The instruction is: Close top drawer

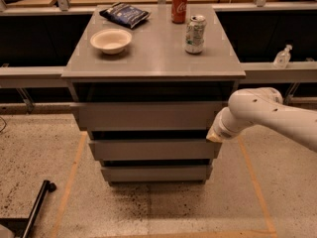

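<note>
The top drawer (148,115) is the widest grey front, just under the tabletop (153,58). It stands out a little, with a dark gap above it. My white arm (267,115) reaches in from the right. My gripper (214,134) is at the arm's tip, against the right end of the top drawer's front, near its lower corner.
Two narrower grey drawer fronts (153,149) sit below. On the tabletop are a white bowl (111,40), a dark chip bag (125,14), a red can (179,6) and a pale can (195,33). A small bottle (282,57) stands on the right rail. A black bar (37,207) lies on the floor at left.
</note>
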